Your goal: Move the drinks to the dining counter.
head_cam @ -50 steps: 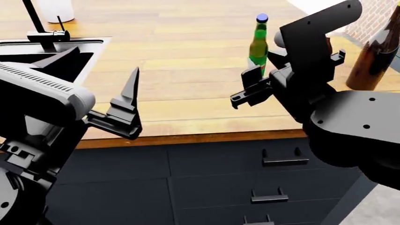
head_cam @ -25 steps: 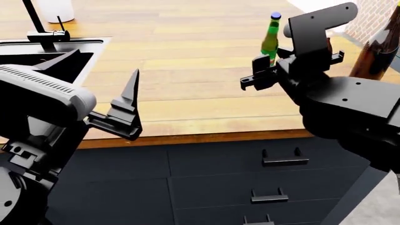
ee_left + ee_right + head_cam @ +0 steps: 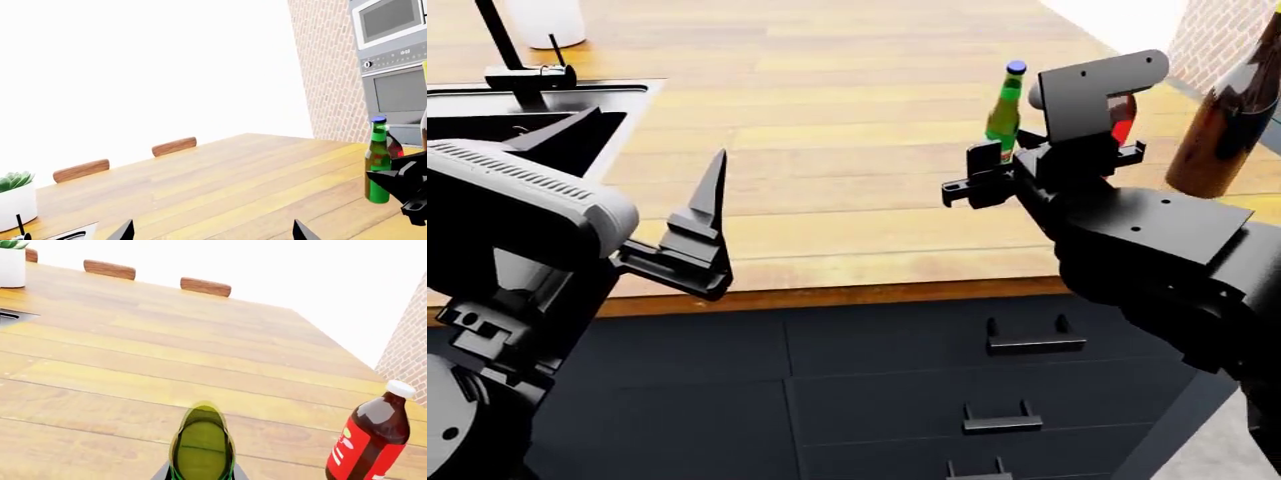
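Green glass: the small green bottle [image 3: 1005,108] stands between the right gripper [image 3: 988,172] jaws, which appear closed on its lower body; whether its base rests on the counter [image 3: 827,120] cannot be told. Its long axis is near upright, tilted slightly. Just beside those jaws stands the cola bottle [image 3: 370,440], smooth, red-labelled, white-capped; the dark-brown wine bottle [image 3: 1225,125] is further out. Left gripper [image 3: 701,235] hangs well apart, jaws spread, holding nothing. Counter top is warm plank wood.
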`<state>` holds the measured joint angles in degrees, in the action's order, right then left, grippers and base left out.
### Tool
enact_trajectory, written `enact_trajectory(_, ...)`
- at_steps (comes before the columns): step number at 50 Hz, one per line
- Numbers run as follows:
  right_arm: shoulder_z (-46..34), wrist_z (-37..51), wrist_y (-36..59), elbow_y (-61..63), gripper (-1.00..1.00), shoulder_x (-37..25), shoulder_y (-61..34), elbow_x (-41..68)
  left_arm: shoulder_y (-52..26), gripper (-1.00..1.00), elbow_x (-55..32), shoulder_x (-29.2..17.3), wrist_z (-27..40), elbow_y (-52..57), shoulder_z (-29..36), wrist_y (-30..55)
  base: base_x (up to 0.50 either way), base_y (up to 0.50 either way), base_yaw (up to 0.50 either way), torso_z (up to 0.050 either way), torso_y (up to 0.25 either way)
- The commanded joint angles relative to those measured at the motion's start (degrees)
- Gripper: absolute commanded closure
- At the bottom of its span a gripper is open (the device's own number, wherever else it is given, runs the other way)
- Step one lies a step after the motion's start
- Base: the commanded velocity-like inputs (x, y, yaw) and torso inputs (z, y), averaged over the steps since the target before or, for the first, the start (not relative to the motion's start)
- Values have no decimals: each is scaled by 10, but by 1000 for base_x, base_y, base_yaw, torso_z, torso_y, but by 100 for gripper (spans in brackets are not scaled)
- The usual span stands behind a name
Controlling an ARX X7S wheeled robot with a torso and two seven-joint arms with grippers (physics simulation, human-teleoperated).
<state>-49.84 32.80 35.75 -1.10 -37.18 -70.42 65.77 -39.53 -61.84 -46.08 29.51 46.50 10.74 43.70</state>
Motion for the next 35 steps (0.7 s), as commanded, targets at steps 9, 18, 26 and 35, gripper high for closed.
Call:
enact_trajectory(9, 2, -2, 8, -15, 100, 3, 1, -15, -3, -100, 4, 1, 0, -3, 6, -1, 0, 0, 0, 0, 0)
enact_trajectory(18, 2, -1, 11, -19, 100, -1, 8, -10, -17, -100, 3, 6, 2, -5, 14, 7, 0, 0, 0, 0, 1)
enact_trajectory(26, 0, -3, 13, -25, 100, 2, 12, -9, -15, -100, 3, 4, 2, -4, 14, 5, 0, 0, 0, 0, 0)
enact_trajectory(35, -1, -4, 17, -29, 100, 5, 11, -7, -7, -100, 5, 1, 2, -4, 12, 0, 0, 0, 0, 0, 1)
